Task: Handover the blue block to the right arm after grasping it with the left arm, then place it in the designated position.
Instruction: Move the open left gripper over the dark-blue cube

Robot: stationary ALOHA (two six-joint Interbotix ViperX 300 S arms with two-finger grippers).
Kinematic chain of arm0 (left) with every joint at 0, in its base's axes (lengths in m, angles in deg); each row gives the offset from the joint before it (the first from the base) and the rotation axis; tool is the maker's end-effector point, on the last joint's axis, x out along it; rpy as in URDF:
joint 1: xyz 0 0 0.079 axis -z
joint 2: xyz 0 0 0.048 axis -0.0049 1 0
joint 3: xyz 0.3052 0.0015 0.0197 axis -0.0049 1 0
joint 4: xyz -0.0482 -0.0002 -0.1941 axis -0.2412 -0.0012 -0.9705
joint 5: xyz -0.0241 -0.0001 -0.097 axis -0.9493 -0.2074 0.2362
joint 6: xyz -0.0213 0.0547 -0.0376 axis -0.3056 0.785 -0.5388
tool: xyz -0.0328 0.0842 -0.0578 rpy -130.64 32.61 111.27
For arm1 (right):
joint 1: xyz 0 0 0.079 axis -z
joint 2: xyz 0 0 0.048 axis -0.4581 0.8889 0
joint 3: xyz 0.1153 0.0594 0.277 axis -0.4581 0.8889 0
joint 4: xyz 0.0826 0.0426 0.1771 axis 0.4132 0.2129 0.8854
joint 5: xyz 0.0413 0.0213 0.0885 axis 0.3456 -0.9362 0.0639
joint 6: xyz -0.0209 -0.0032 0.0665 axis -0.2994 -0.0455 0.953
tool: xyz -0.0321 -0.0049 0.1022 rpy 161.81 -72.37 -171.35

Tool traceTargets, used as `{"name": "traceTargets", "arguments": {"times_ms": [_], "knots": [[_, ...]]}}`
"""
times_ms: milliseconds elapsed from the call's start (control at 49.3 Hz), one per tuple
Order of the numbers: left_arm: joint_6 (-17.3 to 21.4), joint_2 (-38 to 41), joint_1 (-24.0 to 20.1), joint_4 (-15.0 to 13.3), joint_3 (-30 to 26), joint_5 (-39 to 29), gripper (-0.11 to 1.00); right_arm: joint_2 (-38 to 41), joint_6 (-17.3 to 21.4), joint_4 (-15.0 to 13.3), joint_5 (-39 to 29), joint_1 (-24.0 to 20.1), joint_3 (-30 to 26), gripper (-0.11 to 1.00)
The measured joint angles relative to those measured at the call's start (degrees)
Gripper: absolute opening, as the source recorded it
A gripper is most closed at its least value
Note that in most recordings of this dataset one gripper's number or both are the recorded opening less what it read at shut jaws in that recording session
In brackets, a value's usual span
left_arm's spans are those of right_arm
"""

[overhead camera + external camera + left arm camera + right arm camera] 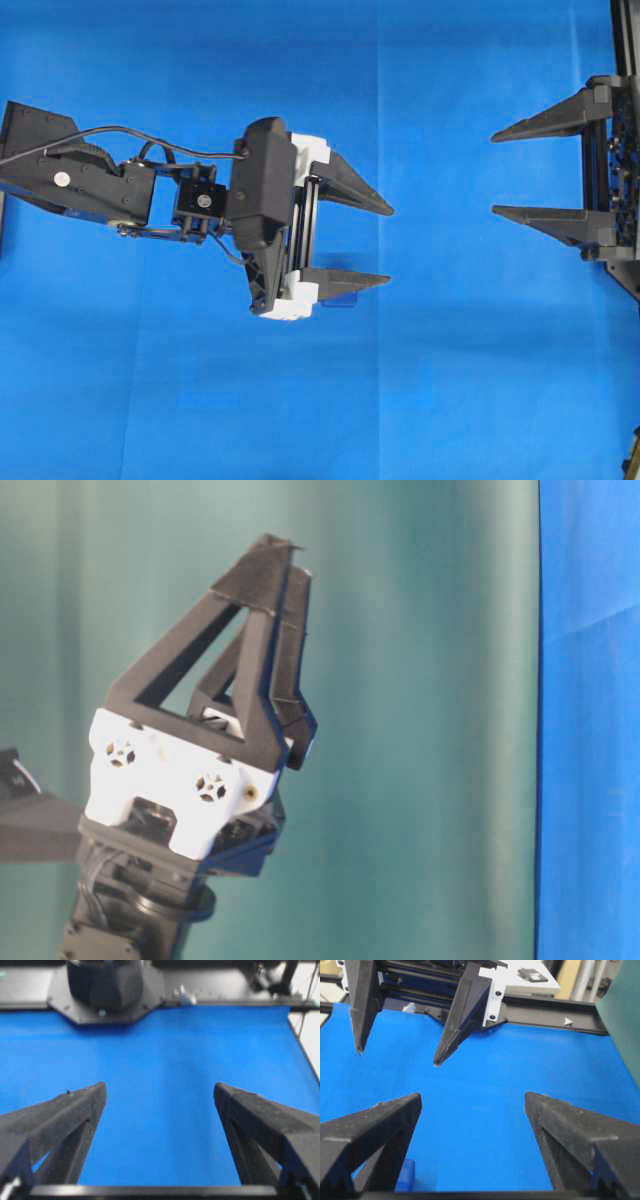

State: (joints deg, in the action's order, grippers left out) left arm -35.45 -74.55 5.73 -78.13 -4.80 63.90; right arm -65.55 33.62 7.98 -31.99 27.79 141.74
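Observation:
The blue block (pixel 341 298) lies on the blue cloth, partly hidden under the lower finger of my left gripper (pixel 390 245). That gripper, on white brackets, stands open with nothing between its fingers. In the left wrist view its fingers (pixel 75 1110) frame only bare cloth and the block is out of sight. My right gripper (pixel 494 173) is open and empty at the right edge, facing the left one across a gap. In the right wrist view the block (pixel 406 1175) peeks out beside my own left finger (pixel 380 1130), and the left gripper (pixel 398 1058) hangs beyond. The table-level view shows the left gripper (pixel 285 555) raised.
Blue cloth (pixel 300 400) covers the table. The right arm's black base (pixel 105 985) and a black frame rail (pixel 225 1002) close the far side in the left wrist view. A teal backdrop (pixel 420 680) stands behind. A white box (pixel 535 977) sits past the rail.

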Motion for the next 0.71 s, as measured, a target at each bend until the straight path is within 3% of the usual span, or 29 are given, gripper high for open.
{"name": "traceTargets", "arguments": {"times_ms": [406,710], "knots": [[-2.1,6.5,0.3,0.0,-15.5,-37.4,0.93,0.0,0.0,0.0,0.0,0.0,0.0,0.99],[-1.8,9.7,0.4,0.4,-22.5,-51.9,0.93,0.2,0.0,0.0,0.0,0.0,0.0,0.99]]}}
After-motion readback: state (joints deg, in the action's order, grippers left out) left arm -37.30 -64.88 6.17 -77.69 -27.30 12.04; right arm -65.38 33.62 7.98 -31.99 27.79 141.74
